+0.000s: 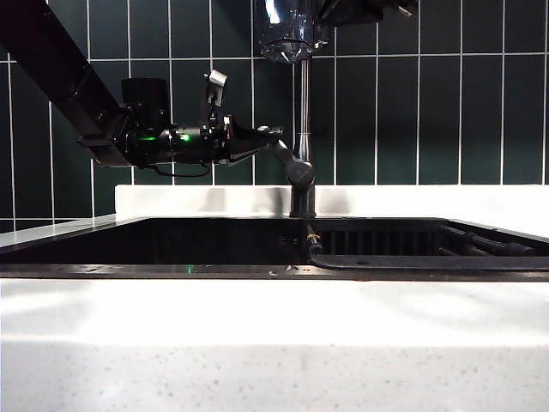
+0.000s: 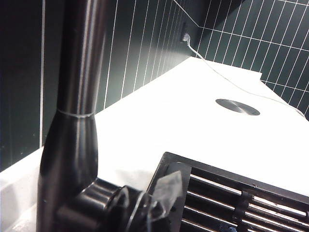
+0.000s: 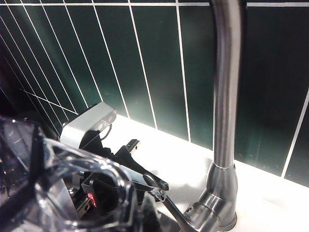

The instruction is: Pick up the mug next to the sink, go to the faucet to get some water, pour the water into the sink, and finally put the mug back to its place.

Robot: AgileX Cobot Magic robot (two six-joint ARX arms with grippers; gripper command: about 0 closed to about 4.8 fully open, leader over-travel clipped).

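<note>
A kitchen scene, seen across a pale counter (image 1: 274, 343) with a black sink (image 1: 214, 245) set into it and dark green tiles behind.

The mug (image 1: 290, 30), a clear faceted cup, is off the counter. It hangs at the top of the exterior view, in front of the upright pipe of the faucet (image 1: 302, 137). The right gripper (image 1: 364, 9) is mostly cut off by the edge of that view; its wrist view shows the mug's clear rim (image 3: 63, 164) close against the camera, so its jaws appear clamped on the mug, with the faucet pipe just beyond.

The left gripper (image 1: 268, 137) reaches in level from the left. Its jaws are drawn together around the faucet's short angled lever (image 1: 281, 153); the right wrist view shows the clear finger pads (image 3: 157, 191) pinching the lever's end (image 3: 170, 212), and the left wrist view shows the same lever (image 2: 140, 210) between the jaws, beside the faucet base.

Progress, as a judgement: the pick-up is done and the mug has been carried to the faucet. The lever is gripped, but no water is visible running anywhere, so filling looks not yet begun. Whether the mug sits right under the spout cannot be told, since the spout is out of view. Still to come: turning the water on and off, pouring into the sink, and setting the mug back on the counter.
</note>
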